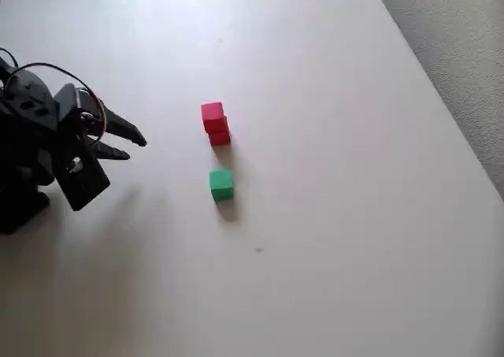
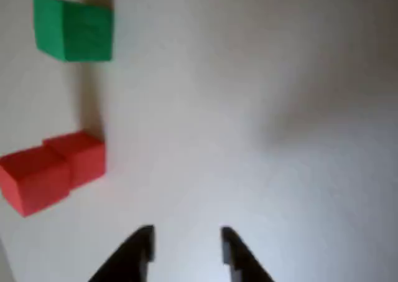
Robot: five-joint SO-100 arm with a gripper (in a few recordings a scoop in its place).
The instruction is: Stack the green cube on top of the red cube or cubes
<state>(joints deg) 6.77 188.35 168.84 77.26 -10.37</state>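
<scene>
- Hovering at nine o'clock in the overhead view, the black two-finger gripper (image 1: pixel 130 146) stands spread, holding nothing.
- Two matte red cubes (image 1: pixel 215 124) sit stacked near centre.
- The small matte green cube (image 1: pixel 221 184) rests just at their six o'clock, apart, on the pale table (image 1: pixel 354 215).

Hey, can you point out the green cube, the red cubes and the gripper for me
green cube (image 1: pixel 221 184): overhead view, on its top face.
red cubes (image 1: pixel 215 123): overhead view, where the two meet.
gripper (image 2: pixel 185 248): wrist view, midway between its two dark fingertips, which stand apart.
</scene>
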